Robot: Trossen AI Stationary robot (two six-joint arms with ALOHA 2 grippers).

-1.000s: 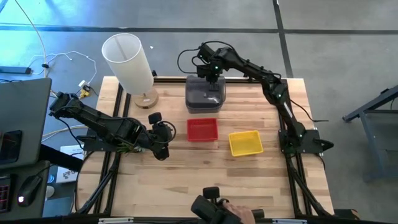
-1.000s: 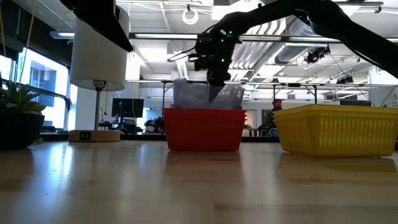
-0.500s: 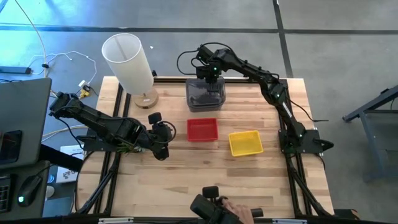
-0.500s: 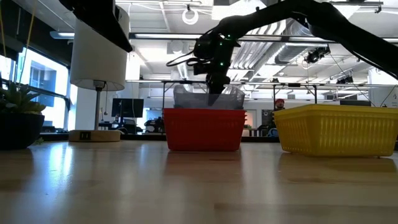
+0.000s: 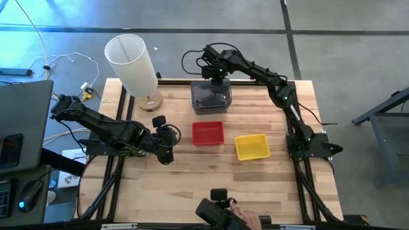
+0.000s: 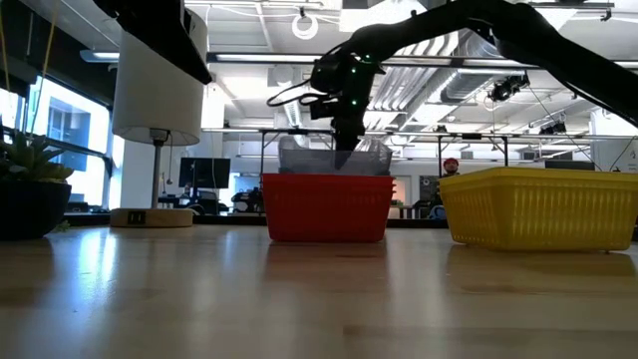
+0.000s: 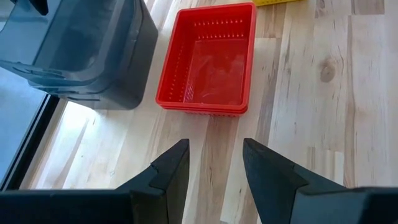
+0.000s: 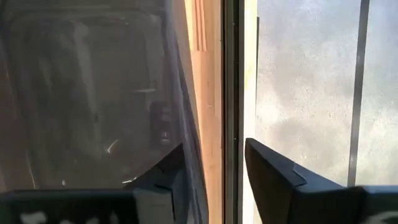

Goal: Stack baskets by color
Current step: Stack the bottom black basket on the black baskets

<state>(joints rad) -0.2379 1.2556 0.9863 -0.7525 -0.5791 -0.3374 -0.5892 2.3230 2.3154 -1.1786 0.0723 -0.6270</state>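
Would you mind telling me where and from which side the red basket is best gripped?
Grip the red basket by one thin upright wall, coming straight down from above: it sits upright, open-topped, so one finger can go inside and one outside. The side wall facing the left end effector looks unobstructed.

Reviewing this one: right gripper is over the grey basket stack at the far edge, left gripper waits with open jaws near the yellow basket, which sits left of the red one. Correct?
One error: the left gripper waits beside the red basket, and the yellow basket sits to the red one's right, as the high view shows. The right gripper is indeed over the grey basket stack at the far edge.
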